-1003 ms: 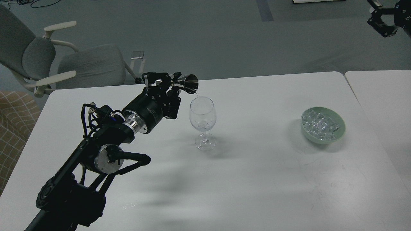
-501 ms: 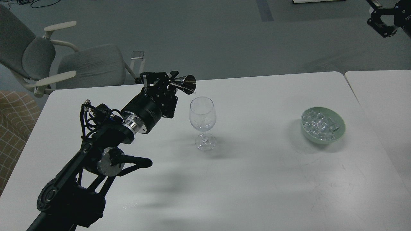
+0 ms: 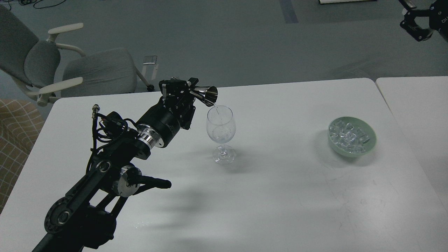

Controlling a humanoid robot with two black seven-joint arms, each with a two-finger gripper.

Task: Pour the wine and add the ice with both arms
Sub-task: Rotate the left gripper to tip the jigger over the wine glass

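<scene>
A clear stemmed wine glass (image 3: pixel 220 134) stands upright on the white table (image 3: pixel 280 196), left of centre. My left gripper (image 3: pixel 191 91) is shut on a small metal jigger (image 3: pixel 206 95) and holds it tipped, mouth down-right, just above the glass's left rim. A thin clear stream of wine (image 3: pixel 217 109) falls from the jigger into the glass. A pale green bowl (image 3: pixel 352 137) full of small clear ice cubes (image 3: pixel 348 134) sits at the right. My right gripper (image 3: pixel 416 24) hangs high at the top right corner, far from the table; its fingers cannot be told apart.
A grey office chair (image 3: pixel 70 66) stands behind the table's left far edge. A second white table (image 3: pixel 416 112) adjoins on the right. A chequered tan cushion (image 3: pixel 15 136) lies at the left edge.
My left gripper has turned slightly in place, tipping the jigger further over the glass rim. The glass, bowl and right arm have not moved.
</scene>
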